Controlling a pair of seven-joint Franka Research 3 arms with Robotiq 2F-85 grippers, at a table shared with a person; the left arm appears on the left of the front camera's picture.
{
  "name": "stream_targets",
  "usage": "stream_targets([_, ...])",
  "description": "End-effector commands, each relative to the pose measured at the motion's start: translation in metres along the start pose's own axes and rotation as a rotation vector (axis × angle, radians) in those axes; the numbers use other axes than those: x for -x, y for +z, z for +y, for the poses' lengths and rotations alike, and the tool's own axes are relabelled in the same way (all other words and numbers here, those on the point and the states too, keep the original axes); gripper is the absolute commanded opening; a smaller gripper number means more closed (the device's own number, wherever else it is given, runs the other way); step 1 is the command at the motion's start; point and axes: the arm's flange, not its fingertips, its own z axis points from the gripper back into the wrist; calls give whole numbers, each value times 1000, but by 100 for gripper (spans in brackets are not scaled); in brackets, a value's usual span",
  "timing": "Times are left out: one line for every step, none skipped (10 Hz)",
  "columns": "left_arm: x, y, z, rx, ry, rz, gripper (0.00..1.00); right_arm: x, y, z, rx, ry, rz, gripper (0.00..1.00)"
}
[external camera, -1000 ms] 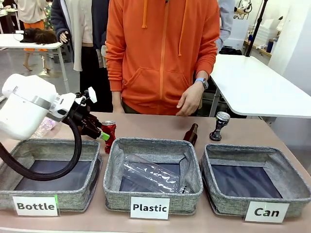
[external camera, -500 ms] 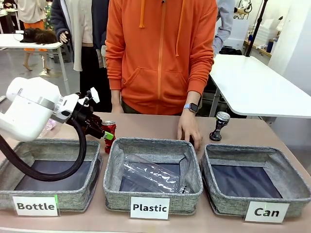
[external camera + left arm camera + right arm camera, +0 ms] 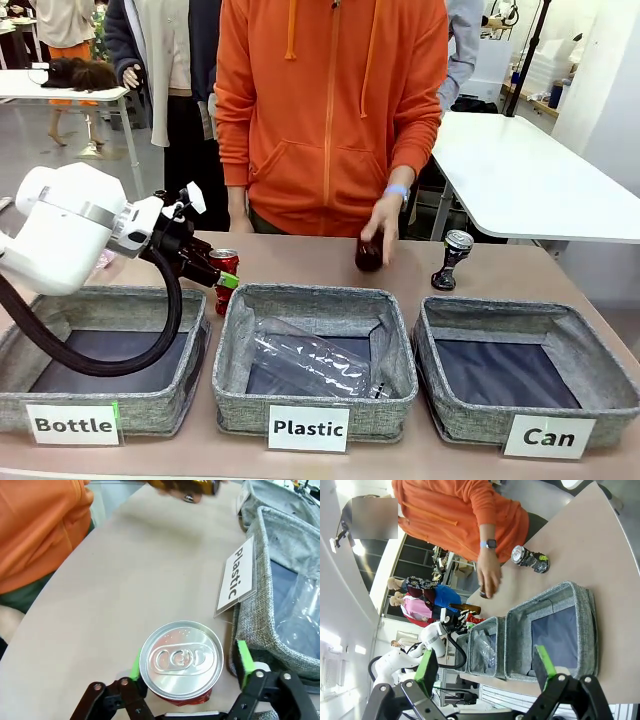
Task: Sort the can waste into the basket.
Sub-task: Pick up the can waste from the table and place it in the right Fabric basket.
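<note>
- Left pincer (image 3: 189,660): released, jaws straddling the red can (image 3: 224,268). One pad sits just beside the can's rim and the other shows a gap (no grip yet, in our judgement).
- The red can stands upright on the counter (image 3: 300,255), at 10 o'clock of the Plastic bin (image 3: 300,298). The Can basket (image 3: 500,318) lies well apart at 3 o'clock, with the black can (image 3: 452,258) at its 11 o'clock.
- Right pincer (image 3: 485,670): released, grasping nothing.
- Risk: an uneven closure may shove or tip the can, and the pad nearest the Plastic bin may catch its fabric wall.
- Risk: a carry toward 3 o'clock would pass near the person's hand (image 3: 380,222), which holds a brown bottle (image 3: 368,252).
- Hidden: most of the can's body below its lid, in the left wrist view only; the front view shows it dented. The bottle is blurred and cut off in the left wrist view.
</note>
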Motion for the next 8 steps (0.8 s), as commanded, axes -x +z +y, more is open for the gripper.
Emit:
stream_targets([1,-4,2,4,-33,-25,40,-4,0,0,-21,25,-16,100])
stream_targets([0,-4,3,6,-32,-34,0,-4,0,0,-21,25,-16,100])
stream_targets([0,-3,3,8,-30,-42,24,-4,0,0,-21,25,-16,100])
stream_targets([-1,-3,3,7,-30,-44,0,-4,0,0,-21,25,-16,100])
stream_targets([-1,-3,2,10,-28,-48,0,-4,0,0,-21,25,-16,100])
stream_targets([-2,-2,1,10,-29,-54,0,-4,0,0,-21,25,-16,100])
stream_targets([-5,2,-1,8,-35,-71,0,-4,0,0,-21,25,-16,100])
stream_targets([-10,10,-4,1,-43,-91,0,-4,0,0,-21,25,-16,100])
